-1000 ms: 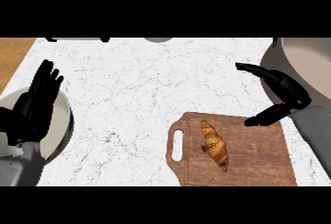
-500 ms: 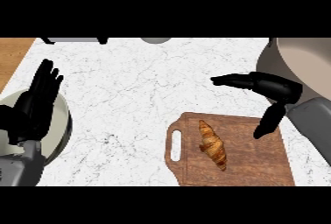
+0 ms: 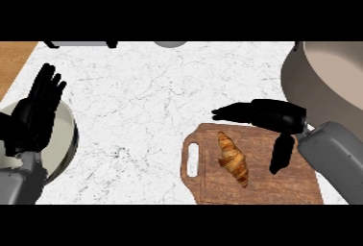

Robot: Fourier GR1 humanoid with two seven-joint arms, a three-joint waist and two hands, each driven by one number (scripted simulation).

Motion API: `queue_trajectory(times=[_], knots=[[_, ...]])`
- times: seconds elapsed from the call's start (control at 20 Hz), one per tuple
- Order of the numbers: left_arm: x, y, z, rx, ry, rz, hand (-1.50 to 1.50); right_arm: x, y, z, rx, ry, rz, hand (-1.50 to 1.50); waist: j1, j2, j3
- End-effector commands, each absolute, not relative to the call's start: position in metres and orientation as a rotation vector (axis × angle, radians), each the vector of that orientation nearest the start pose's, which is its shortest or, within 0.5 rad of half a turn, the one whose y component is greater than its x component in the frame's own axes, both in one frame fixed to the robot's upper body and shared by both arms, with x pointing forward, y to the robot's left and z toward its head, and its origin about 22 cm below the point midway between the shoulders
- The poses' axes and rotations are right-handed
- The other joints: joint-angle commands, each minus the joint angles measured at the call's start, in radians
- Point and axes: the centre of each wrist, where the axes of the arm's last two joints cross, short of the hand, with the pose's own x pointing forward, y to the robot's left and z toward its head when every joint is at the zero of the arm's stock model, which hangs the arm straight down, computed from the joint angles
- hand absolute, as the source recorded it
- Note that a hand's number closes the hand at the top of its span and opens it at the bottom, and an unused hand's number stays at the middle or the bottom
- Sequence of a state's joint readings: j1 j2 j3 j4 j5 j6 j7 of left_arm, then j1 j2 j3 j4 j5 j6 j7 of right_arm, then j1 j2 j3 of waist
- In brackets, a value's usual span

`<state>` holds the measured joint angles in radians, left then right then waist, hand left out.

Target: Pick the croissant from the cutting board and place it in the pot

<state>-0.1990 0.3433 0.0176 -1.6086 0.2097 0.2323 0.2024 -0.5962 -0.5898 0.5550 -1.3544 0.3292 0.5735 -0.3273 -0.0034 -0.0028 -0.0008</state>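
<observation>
The marble counter (image 3: pixel 142 96) is seen from above. The pot (image 3: pixel 330 81) is placed at 2 o'clock and the cutting board (image 3: pixel 262 185) at 5 o'clock. The right hand (image 3: pixel 273 115) is held open over the board's 12 o'clock edge. The left hand (image 3: pixel 35 115) is rested open at 9 o'clock. The croissant (image 3: pixel 233 158) is laid on the board, apart from the right hand.

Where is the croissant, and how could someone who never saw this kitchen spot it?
Start on the white marble counter and go to the wooden cutting board at its lower right. The croissant lies on the board, just right of its handle slot. It is the only food: a ridged, golden-brown pastry, unlike the black right hand beside it.
</observation>
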Motion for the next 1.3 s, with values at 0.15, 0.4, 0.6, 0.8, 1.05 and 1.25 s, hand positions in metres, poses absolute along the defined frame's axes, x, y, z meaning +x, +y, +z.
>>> queue_trajectory(times=[0.15,0.4,0.6,0.8,1.05,1.25], knots=[[0.281,0.292,0.088,0.221,-1.613,0.07,0.0,0.313,-0.192,0.077,0.129,-1.395,1.768,-1.5,0.006,0.002,0.001],[0.285,0.295,0.076,0.197,-1.606,0.091,0.0,0.305,-0.183,0.074,0.002,-1.341,1.796,-1.5,0.004,0.002,0.0],[0.271,0.278,0.072,0.199,-1.599,0.075,0.0,0.294,-0.19,0.049,-0.033,-1.325,1.797,-1.5,0.006,0.002,0.001],[0.28,0.28,0.085,0.201,-1.618,0.075,0.0,0.307,-0.204,0.046,-0.014,-1.337,1.781,-1.5,0.006,0.003,0.001],[0.287,0.275,0.084,0.213,-1.615,0.069,0.0,0.309,-0.176,0.048,-0.029,-1.328,1.82,-1.5,0.006,0.003,0.001],[0.273,0.277,0.094,0.219,-1.623,0.072,0.0,0.302,-0.176,0.013,-0.067,-1.295,1.8,-1.5,0.008,0.003,0.001]])
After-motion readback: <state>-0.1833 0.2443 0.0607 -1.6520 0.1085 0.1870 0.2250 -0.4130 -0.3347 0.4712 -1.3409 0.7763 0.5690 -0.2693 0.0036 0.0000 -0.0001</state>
